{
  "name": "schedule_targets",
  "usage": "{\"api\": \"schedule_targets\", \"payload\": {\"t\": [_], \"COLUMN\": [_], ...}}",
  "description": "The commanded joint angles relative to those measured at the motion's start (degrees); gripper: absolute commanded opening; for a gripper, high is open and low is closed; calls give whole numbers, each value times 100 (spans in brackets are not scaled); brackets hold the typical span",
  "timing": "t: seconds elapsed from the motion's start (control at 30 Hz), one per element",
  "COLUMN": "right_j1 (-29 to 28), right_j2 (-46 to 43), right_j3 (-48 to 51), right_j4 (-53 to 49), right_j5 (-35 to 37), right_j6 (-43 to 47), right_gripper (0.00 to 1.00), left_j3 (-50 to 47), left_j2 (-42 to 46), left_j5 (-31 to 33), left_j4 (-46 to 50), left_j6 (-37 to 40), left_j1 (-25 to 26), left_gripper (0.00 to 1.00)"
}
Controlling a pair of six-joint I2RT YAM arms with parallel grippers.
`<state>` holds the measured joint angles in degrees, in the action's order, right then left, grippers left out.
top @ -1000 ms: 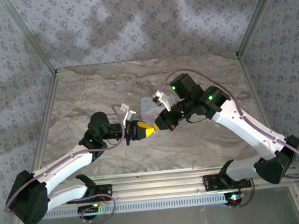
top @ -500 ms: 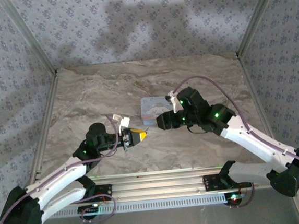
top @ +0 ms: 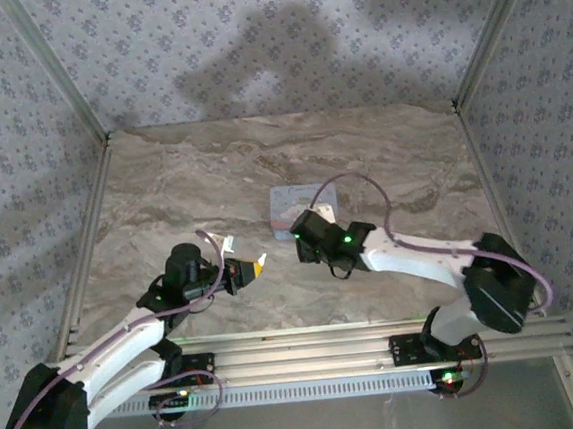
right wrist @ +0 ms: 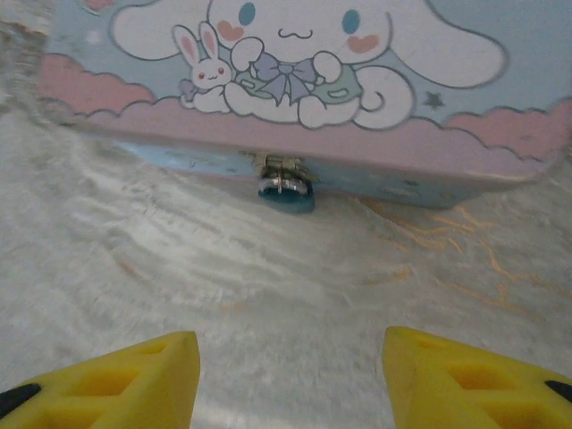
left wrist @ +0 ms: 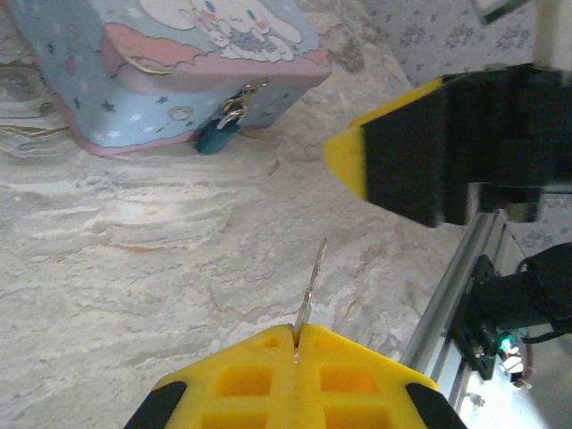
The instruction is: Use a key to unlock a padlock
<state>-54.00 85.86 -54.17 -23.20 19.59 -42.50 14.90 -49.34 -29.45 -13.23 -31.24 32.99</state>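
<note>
We show the left jaws pinching the key (left wrist: pixel 311 286) and the right jaws spread before the padlock (right wrist: pixel 286 192) hanging from the cartoon tin (right wrist: pixel 295 89) on the tabletop (right wrist: pixel 223 286); the thin key could pivot and miss the lock.

- I have the pale blue rectangular tin (top: pixel 303 205) on the marble-patterned worktop (top: pixel 183 183), near its middle.
- The small dark-blue padlock (right wrist: pixel 286 195) hangs on the tin's near side.
- My right pincer (top: pixel 303 237) sits just before the tin, facing the padlock.
- My left pincer (top: pixel 255 267), further left, pinches the thin silver-grey metal key (left wrist: pixel 310 290), which juts forward, well apart from the padlock.
</note>
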Motion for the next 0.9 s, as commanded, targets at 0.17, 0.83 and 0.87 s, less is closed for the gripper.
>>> {"api": "schedule_targets", "payload": {"t": [0.17, 0.83, 0.87], "right_j1": [216, 697, 706], "right_j2": [1281, 2373, 2373], "right_j3": [-902, -1614, -1622], "right_j4": [481, 500, 501], "right_j5": [353, 361, 418], "right_j6": [-258, -110, -94], "right_gripper": [58, 44, 43], "left_j3": [92, -183, -146], "left_j2": [238, 115, 74], "left_j5": [773, 1527, 1516], "left_j4": [419, 33, 33], "left_j6": [-120, -480, -435], "left_j1": [-64, -61, -59], "left_gripper": [0, 0, 0]}}
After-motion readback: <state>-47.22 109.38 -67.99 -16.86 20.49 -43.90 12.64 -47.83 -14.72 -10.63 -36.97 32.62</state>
